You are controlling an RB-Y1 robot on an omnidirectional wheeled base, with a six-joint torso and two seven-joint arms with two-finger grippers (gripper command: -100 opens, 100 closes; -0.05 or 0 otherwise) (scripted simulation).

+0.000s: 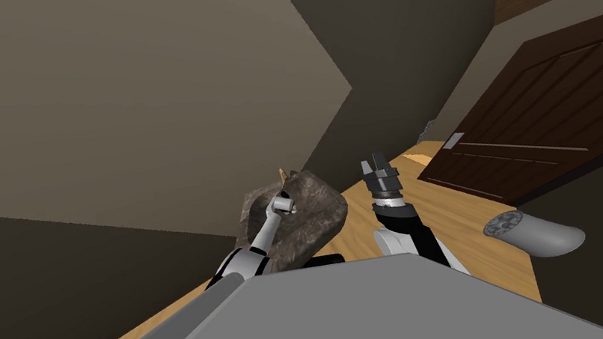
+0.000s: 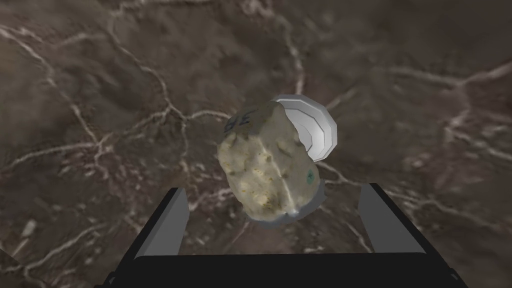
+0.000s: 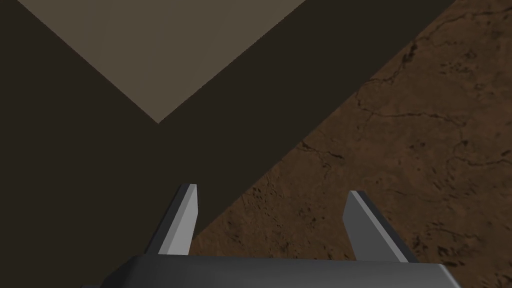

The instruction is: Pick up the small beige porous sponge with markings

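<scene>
- Head view: the left arm reaches over a dark, veined stone surface. The right gripper is raised beside it, near a dark door.
- Left wrist view: the beige, pitted sponge with dark markings lies on the surface, touching a white round disc. The left gripper hangs over it with jaws open, the sponge between them and apart from both.
- Right wrist view: the right gripper's jaws stand wide apart.

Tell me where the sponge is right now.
Left wrist view: the beige sponge lies on the brown veined stone top, just ahead of the open left gripper, with a white disc behind it.
</scene>
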